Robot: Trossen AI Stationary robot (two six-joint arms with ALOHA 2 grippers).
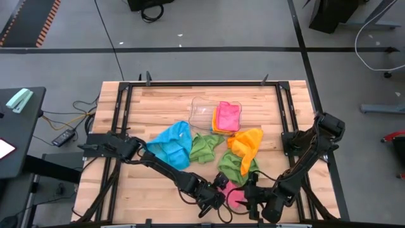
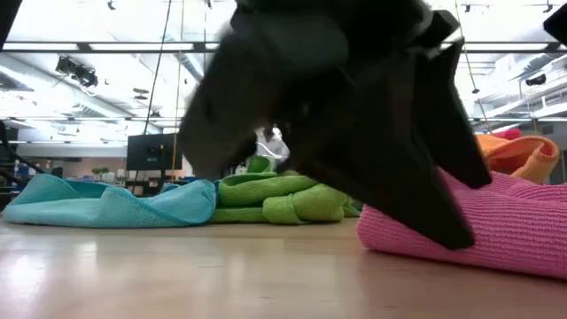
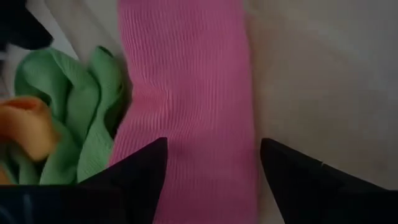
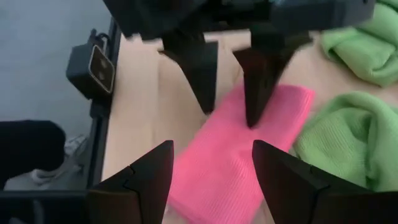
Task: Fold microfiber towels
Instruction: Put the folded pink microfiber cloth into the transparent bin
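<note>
A pink towel (image 1: pixel 235 197) (image 4: pixel 233 165) lies flat as a long folded strip near the table's front edge. My left gripper (image 3: pixel 212 167) (image 1: pixel 220 190) is open and slants down over it, one finger above the towel's edge and the other past its opposite edge. My right gripper (image 4: pixel 212 168) (image 1: pixel 253 193) is open, hovering above the strip's other end with nothing between its fingers. Loose towels lie behind: a blue one (image 1: pixel 171 145), two green ones (image 1: pixel 205 147) (image 1: pixel 237 166) and an orange one (image 1: pixel 247 142). My left gripper has one fingertip (image 4: pixel 251 119) down at the pink towel's top face (image 4: pixel 267 106) near one end, coming from above at a slant. Whether it touches the cloth I cannot tell. The towel lies flat on the table.
A clear plastic tray (image 1: pixel 201 109) at the middle back holds folded pink and orange towels (image 1: pixel 226 117). The table's black frame rails (image 1: pixel 120 120) run along both sides. Bare wood (image 1: pixel 145 183) shows at the front left.
</note>
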